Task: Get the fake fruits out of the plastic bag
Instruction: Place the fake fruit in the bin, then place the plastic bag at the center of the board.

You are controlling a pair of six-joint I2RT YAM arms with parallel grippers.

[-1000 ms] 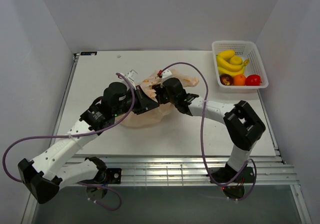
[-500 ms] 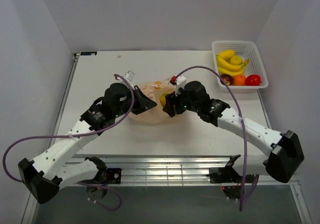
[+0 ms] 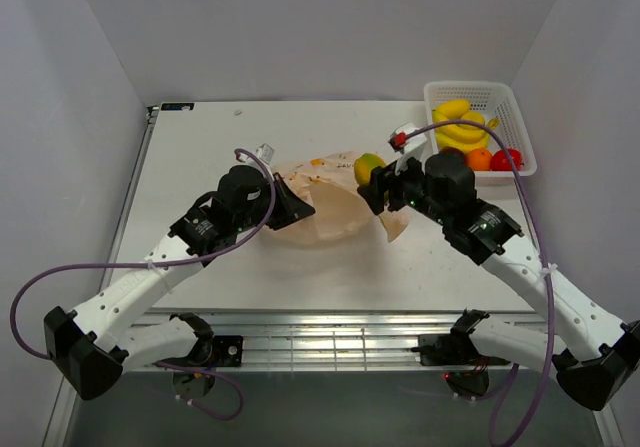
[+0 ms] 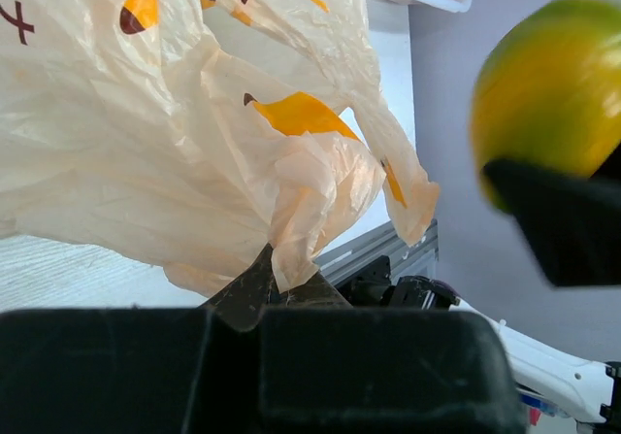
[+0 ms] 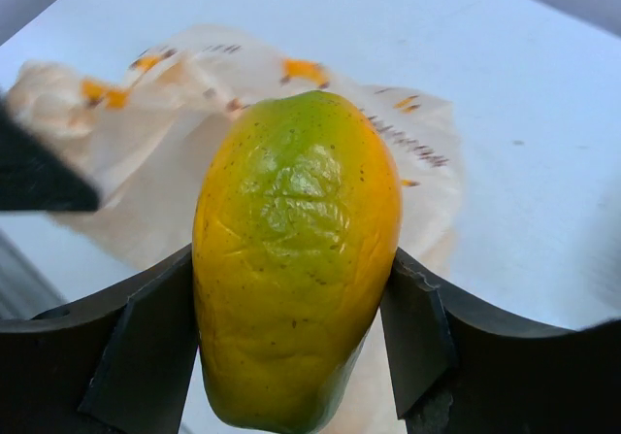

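One yellow-green fruit (image 3: 369, 168) is now out of the bag (image 3: 335, 209). A second ago the right gripper (image 3: 370, 180) was buried in the bag's mouth; half a second ago it was drawing back with the fruit just showing. Now it hangs clear of the bag, just beyond the far right edge, and its fingers are spread wide around the fruit's sides, holding it firmly. The left gripper (image 3: 292, 205) has barely moved: it is pinched tight on a fold of film at the bag's left side, which keeps the mouth up and stops the bag following the fruit. With the fruit gone, the bag still stands up and open. Whether it hides anything more I cannot tell, since the film is crumpled and only half see-through. Well to the right of the bag, the basket (image 3: 518, 117) already holds an orange fruit (image 3: 480, 158) and a red fruit (image 3: 507, 159) beside the bananas (image 3: 460, 125). This extraction looks done, and the fruit likely goes there next.
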